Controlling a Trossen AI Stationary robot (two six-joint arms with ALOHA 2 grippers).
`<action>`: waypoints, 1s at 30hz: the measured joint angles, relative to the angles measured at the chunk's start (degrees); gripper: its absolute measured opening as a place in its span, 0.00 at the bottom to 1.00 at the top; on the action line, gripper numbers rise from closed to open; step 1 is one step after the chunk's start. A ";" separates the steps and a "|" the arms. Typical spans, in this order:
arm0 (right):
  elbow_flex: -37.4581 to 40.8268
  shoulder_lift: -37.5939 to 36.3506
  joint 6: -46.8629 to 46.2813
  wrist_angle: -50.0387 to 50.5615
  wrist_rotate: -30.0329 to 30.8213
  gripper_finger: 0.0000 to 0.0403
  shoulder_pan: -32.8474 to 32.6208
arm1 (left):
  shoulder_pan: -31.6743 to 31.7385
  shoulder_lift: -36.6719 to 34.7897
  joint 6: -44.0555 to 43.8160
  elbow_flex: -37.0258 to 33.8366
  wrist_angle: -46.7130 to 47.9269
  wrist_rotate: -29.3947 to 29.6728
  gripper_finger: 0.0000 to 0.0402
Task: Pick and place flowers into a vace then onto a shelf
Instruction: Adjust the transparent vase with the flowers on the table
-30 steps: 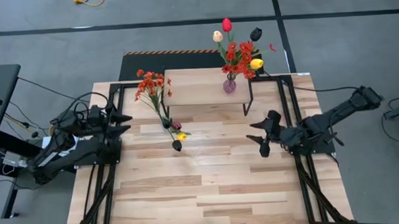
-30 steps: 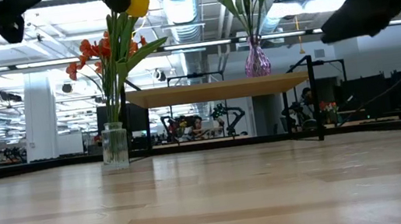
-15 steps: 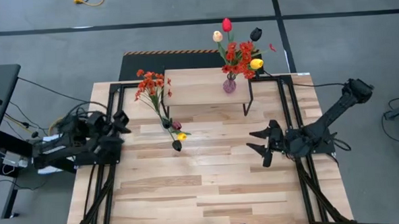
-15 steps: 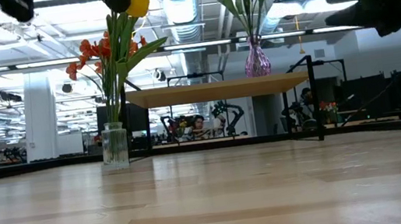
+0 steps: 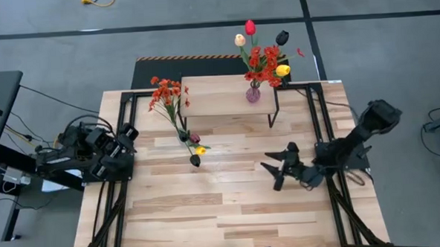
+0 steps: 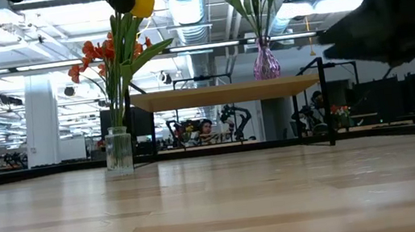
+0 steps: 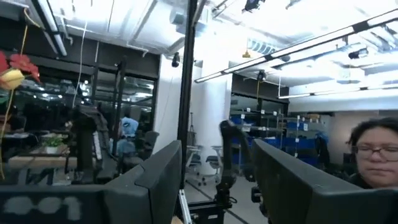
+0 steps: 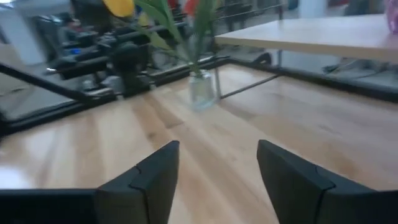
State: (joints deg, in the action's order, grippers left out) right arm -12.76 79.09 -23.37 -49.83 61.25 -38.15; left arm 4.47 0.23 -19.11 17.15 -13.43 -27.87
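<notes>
Already upright, red, cream and dark tulips (image 5: 262,55) fill a purple vase (image 5: 253,94) on the shelf (image 5: 219,97); right gripper (image 5: 276,175) spread, empty over the table (image 5: 224,213); left gripper (image 5: 129,135) parted, empty

Grey concrete floor (image 5: 395,41) surrounds the slatted wood surface (image 5: 209,206); black floor line (image 5: 126,28) at upper frame. Low view: long ceiling light strips (image 6: 38,67), white pillar (image 6: 41,115) at left, exposed ductwork (image 6: 184,5) overhead.

You have a black mat (image 5: 174,67) at twelve o'clock behind the table. A person (image 7: 374,151) with glasses watches from the room.
</notes>
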 joint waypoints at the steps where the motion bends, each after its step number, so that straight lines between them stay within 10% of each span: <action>1: -0.72 2.63 1.14 -2.03 0.21 0.49 0.69 | 0.00 0.00 0.67 0.00 0.11 -0.21 0.46; 13: -9.24 23.02 12.98 -21.62 3.52 0.02 2.22 | -0.02 5.70 0.76 0.95 2.59 7.64 0.46; 24: -9.24 23.85 14.98 -25.34 1.54 0.08 -1.40 | -12.85 31.93 5.10 18.40 11.12 17.10 0.46; 30: -9.41 26.79 11.99 -25.22 1.65 0.08 -3.49 | -33.04 35.86 12.27 31.25 19.42 38.93 0.46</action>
State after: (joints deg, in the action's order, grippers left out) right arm -22.17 105.88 -11.39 -75.05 62.90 -41.65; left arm -28.57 36.09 -6.83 48.40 5.98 11.07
